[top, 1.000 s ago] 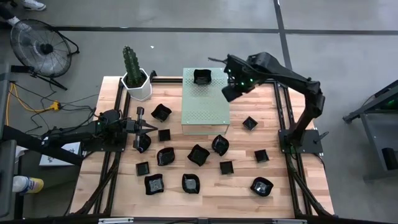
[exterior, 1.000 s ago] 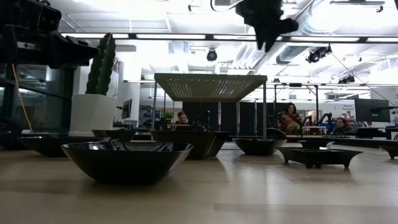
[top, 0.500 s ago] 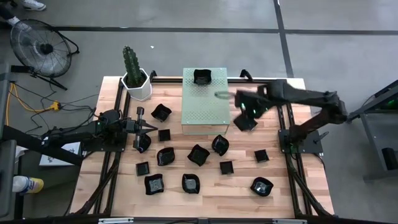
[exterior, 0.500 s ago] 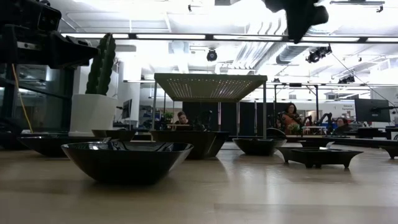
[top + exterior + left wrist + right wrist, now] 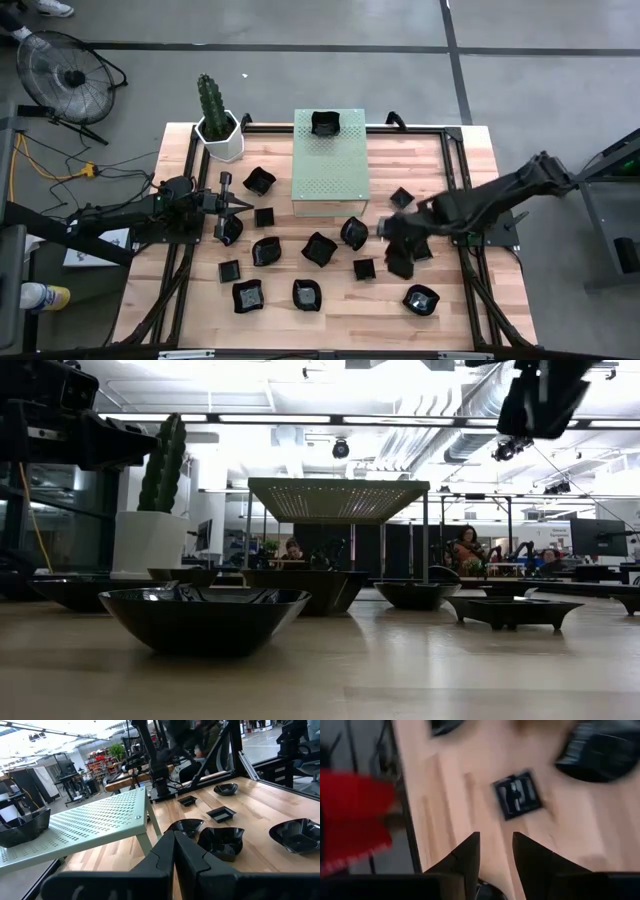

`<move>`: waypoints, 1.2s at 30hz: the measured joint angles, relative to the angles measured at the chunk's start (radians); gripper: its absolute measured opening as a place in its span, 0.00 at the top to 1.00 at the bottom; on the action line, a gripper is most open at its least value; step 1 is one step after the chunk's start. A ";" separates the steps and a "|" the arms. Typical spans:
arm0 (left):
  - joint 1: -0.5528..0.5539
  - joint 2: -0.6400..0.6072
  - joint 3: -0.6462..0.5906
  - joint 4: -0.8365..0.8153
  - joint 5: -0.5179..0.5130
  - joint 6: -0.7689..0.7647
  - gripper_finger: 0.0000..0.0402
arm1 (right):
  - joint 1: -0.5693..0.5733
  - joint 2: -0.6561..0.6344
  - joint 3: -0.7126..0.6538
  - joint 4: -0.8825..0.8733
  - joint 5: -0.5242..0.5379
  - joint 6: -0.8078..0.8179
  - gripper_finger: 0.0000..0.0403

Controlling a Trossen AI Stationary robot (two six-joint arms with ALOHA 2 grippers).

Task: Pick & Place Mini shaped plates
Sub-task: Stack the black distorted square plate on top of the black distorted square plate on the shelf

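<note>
Several small glossy black plates lie scattered on the wooden table [image 5: 450, 310], among them one [image 5: 319, 248] near the middle. Another plate [image 5: 325, 123] sits on the far end of the pale green perforated block [image 5: 330, 170]. My right gripper [image 5: 398, 256] hangs open and empty above the plates on the table's right half. In its wrist view its fingers [image 5: 496, 851] point down at bare wood just short of a small square plate [image 5: 518, 795]. My left gripper [image 5: 245, 205] waits shut and level at the table's left side, its tips [image 5: 175, 845] facing the block.
A cactus in a white hexagonal pot [image 5: 220, 135] stands at the far left corner. A floor fan [image 5: 60, 75] stands beyond the table. The green block stands on thin legs [image 5: 335, 498]. A wide black dish [image 5: 205, 615] fills the low view's foreground.
My right gripper has swung from above the green block's far right corner toward the table's near edge, sinking and rolling as it went. It now points steeply down over the plates on the right half. No plate has moved.
</note>
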 joint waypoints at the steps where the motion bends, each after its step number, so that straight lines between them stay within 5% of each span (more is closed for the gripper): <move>1: 0.000 0.000 0.000 0.000 0.000 0.000 0.99 | 0.018 0.011 -0.017 0.040 -0.007 -0.043 0.73; 10: 0.000 0.000 0.000 0.000 0.000 0.000 0.99 | 0.080 0.161 -0.077 0.310 0.055 -0.451 0.73; 20: 0.000 0.000 0.000 0.000 0.000 0.000 0.99 | 0.032 0.399 0.076 0.351 0.152 -0.842 0.73; 27: 0.000 0.000 0.000 0.000 0.000 0.000 0.99 | -0.008 0.521 0.207 0.350 0.281 -1.031 0.73; 36: 0.000 0.000 0.000 0.000 0.000 0.000 0.99 | -0.025 0.611 0.266 0.339 0.313 -1.166 0.73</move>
